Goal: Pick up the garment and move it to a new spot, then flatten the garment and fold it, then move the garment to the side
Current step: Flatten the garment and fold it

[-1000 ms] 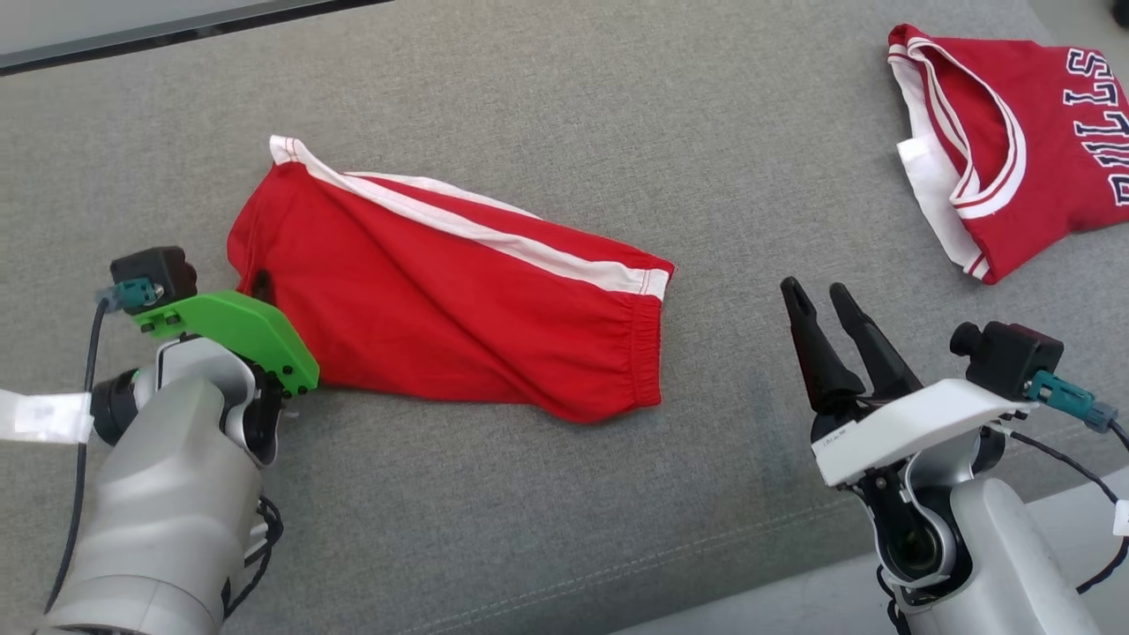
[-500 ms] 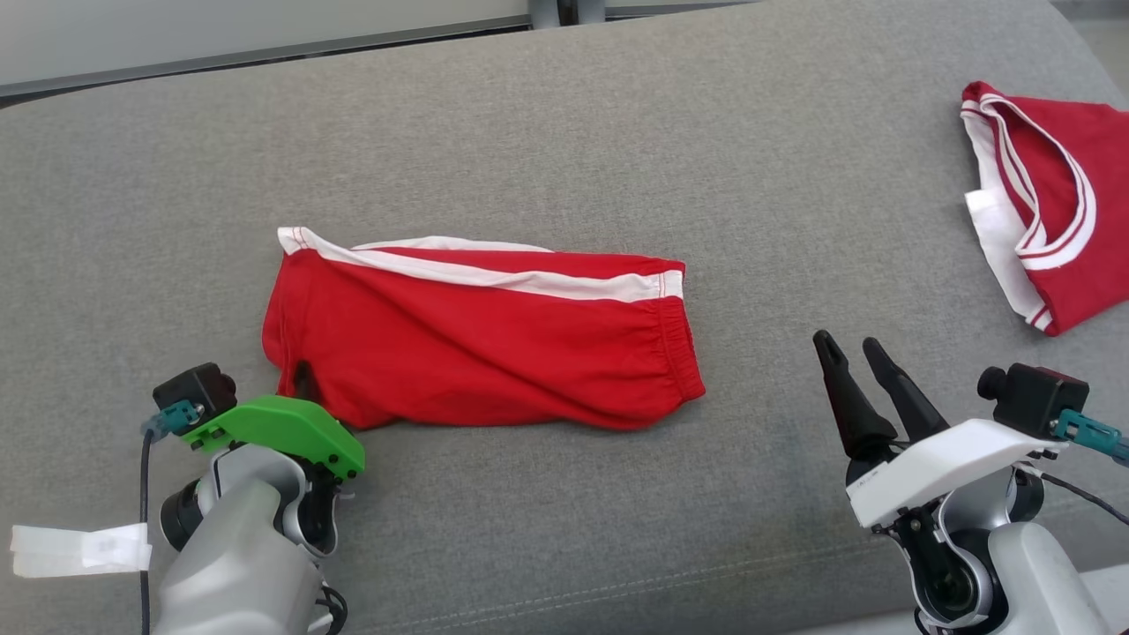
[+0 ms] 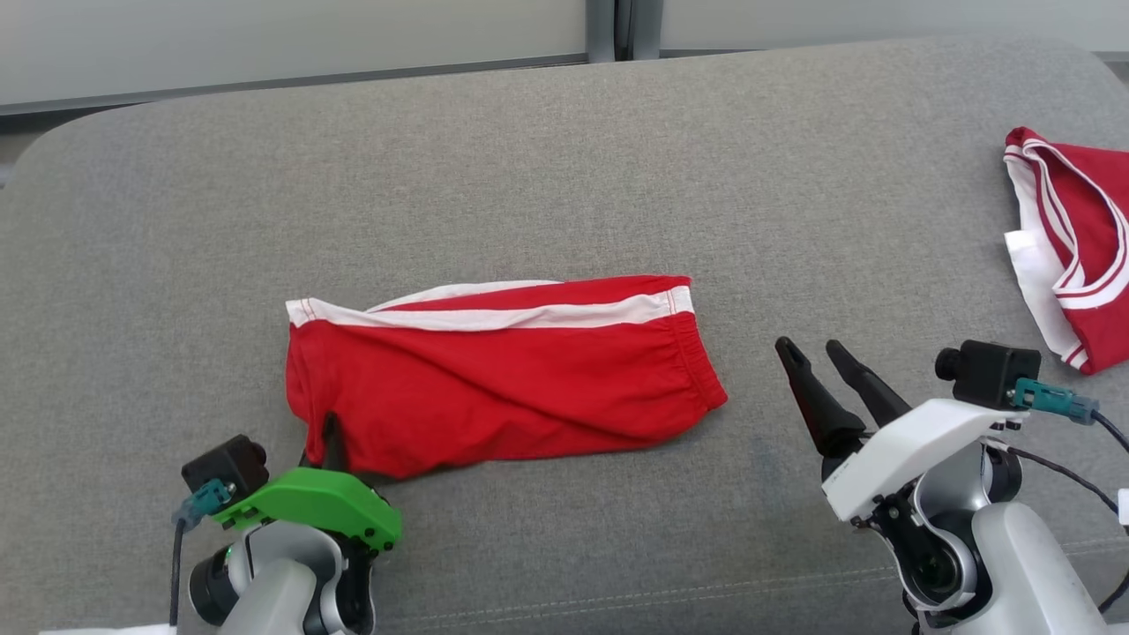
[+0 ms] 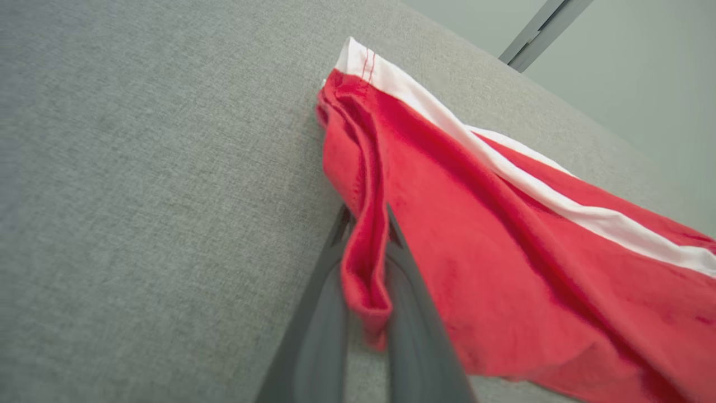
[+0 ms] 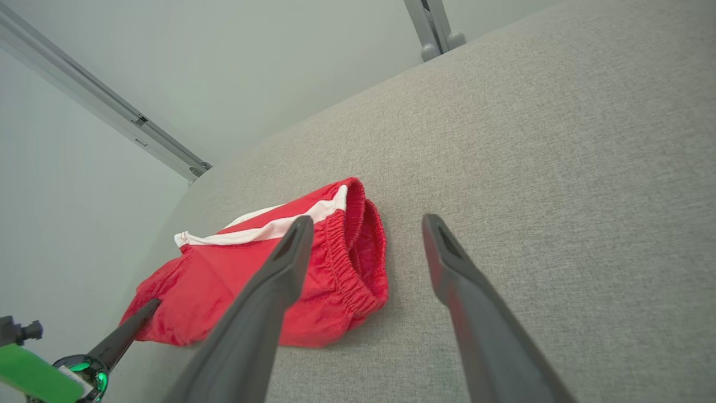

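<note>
Red shorts point(image 3: 503, 388) with white stripe lie folded, rumpled, on grey cushion point(image 3: 529, 159).

**Gripping on the left, spread wide on the right**

Holds the left gripper point(image 3: 332, 438) low at the lower left of the head view, fingers pointing up and away, pressed nearly together on a fold at the near-left corner of the garment point(image 3: 503, 388). Wears a green wrist cover point(image 3: 309, 507) above a silver forearm point(image 3: 273, 586), with the left wrist camera point(image 3: 225, 463) mounted at its outer side.

Carries the right gripper point(image 3: 810, 351) at the lower right, two dark fingers parted wide, tips angled up and slightly leftward, nothing between them. Wears a white wrist cover point(image 3: 908, 445), with the right wrist camera point(image 3: 988, 372) on its outer side.
</note>
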Controlling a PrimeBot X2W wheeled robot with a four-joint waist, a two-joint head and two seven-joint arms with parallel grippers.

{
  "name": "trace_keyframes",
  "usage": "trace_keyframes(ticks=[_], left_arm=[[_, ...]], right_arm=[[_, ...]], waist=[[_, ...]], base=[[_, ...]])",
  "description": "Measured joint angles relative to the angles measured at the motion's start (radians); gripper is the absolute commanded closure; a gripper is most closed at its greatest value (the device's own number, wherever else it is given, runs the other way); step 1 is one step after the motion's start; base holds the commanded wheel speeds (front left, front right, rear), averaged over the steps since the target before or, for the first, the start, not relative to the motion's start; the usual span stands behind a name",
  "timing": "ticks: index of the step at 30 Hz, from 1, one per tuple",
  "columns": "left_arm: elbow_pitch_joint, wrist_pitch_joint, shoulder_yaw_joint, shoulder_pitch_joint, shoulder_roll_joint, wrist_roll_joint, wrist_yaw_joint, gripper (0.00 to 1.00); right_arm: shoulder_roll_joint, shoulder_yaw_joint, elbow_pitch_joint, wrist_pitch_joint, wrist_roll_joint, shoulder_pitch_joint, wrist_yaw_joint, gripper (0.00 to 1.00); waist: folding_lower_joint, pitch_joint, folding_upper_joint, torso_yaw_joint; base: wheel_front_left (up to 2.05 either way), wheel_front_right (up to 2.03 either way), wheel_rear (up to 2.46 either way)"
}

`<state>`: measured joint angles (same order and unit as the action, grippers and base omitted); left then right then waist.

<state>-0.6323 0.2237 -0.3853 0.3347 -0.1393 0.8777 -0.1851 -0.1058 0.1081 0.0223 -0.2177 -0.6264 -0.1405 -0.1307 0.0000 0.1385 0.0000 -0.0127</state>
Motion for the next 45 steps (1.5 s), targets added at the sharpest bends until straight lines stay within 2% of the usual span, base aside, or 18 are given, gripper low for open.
trace_keyframes(ticks=[4,8,10,12,14,21,28,36,45], left_arm=[[0.143,-0.038,0.001,-0.084,-0.035,0.001,-0.058,1.00],[0.203,-0.065,-0.001,-0.115,-0.066,-0.005,-0.093,1.00],[0.210,-0.081,-0.003,-0.121,-0.069,-0.005,-0.103,0.67],[0.209,-0.092,-0.004,-0.121,-0.076,-0.005,-0.113,0.50],[0.204,-0.095,-0.004,-0.122,-0.081,-0.005,-0.119,0.00],[0.210,-0.055,-0.017,-0.120,-0.103,-0.046,-0.123,0.00],[0.294,-0.014,-0.049,-0.127,-0.147,-0.116,-0.120,0.00],[0.403,-0.015,-0.075,-0.165,-0.158,-0.143,-0.154,0.00],[0.451,-0.026,-0.091,-0.181,-0.159,-0.150,-0.174,0.00]], right_arm=[[0.005,0.014,0.037,-0.028,0.013,-0.030,0.000,0.00],[0.011,0.040,0.076,-0.061,0.027,-0.068,0.000,0.00],[0.011,0.052,0.096,-0.079,0.036,-0.087,0.000,0.00],[0.009,0.063,0.115,-0.093,0.045,-0.108,0.000,0.00],[0.007,0.071,0.134,-0.108,0.052,-0.126,0.000,0.00],[0.004,0.082,0.184,-0.146,0.069,-0.157,0.000,0.00],[0.001,0.081,0.241,-0.183,0.100,-0.202,0.000,0.00],[-0.001,0.038,0.392,-0.208,0.128,-0.264,0.000,0.00],[-0.022,0.002,0.561,-0.198,0.149,-0.328,0.000,0.00]], waist=[[0.0000,-0.002,0.0000,0.005],[0.0000,-0.005,0.0000,0.007],[0.0000,-0.007,0.0000,0.008],[0.0000,-0.010,0.0000,0.008],[0.0000,-0.013,0.0000,0.009],[0.0000,-0.027,0.0000,0.029],[0.0000,-0.040,0.0000,0.068],[0.0000,-0.044,0.0000,0.132],[0.0000,-0.035,0.0000,0.215]], base=[[0.00,0.00,0.00],[0.00,0.00,0.00],[0.00,0.00,0.00],[0.00,0.00,0.00],[0.00,0.00,0.00],[0.00,0.00,0.00],[0.00,0.00,0.00],[0.00,0.00,0.00],[0.00,0.00,0.00]])
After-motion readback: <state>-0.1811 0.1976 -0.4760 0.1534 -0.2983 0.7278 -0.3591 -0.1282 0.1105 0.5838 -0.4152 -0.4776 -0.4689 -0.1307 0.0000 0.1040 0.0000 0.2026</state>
